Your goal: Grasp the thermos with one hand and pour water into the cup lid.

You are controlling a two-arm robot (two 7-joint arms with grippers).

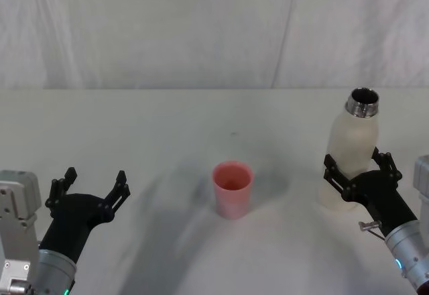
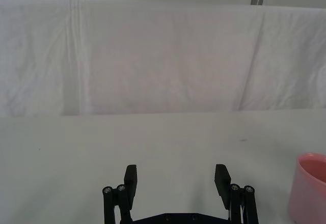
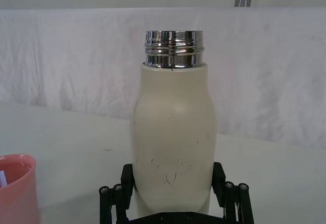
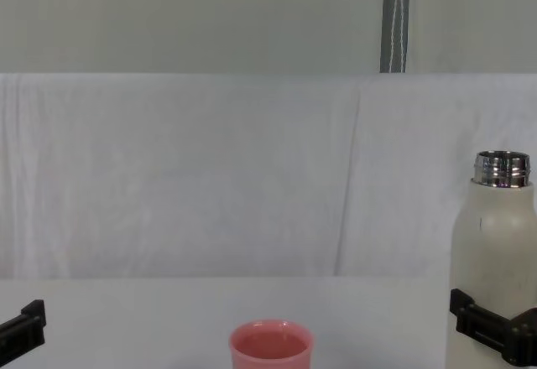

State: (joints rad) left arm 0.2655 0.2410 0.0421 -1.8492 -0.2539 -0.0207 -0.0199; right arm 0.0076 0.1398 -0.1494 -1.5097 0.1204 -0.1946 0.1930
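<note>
Right gripper closes its 2 fingers around the lower body of the thermos, which stands upright on the white table, its steel neck uncapped. Left of the thermos, well apart from it, sits the cup lid, mouth up. Farther left of the thermos, the left gripper hovers with fingers spread wide, holding nothing.

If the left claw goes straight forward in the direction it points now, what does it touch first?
Probably nothing on the table. The left claw is open and points over bare tabletop toward the white cloth backdrop. The cup lid stands off to one side of its line, though depth is hard to judge.
</note>
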